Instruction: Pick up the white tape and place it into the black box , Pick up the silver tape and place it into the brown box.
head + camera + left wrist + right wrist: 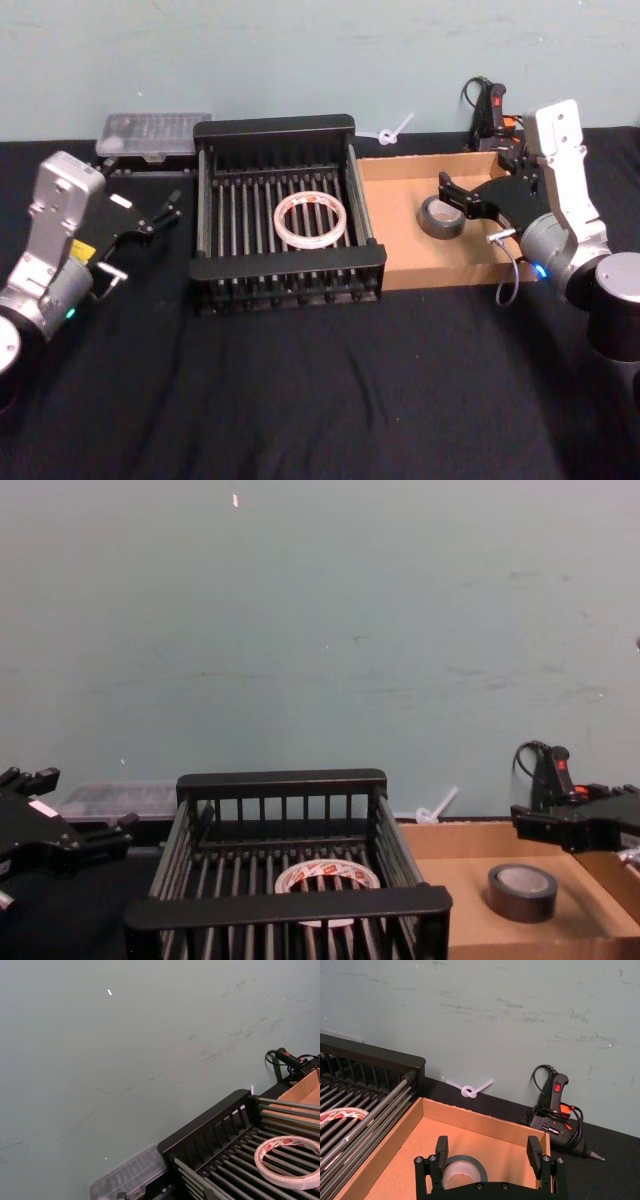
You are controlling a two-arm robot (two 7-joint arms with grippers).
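Fingers [172,205] of my left gripper [160,213] sit spread beside the black box [275,128], where the white tape [311,220] lies flat. Right gripper [452,197] fingers [442,1146] gape over the silver tape [440,217], partly hidden, flat in the brown box [395,215].

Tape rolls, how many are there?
2. The white tape lies in the black box; the silver tape lies in the brown box, by the right gripper.
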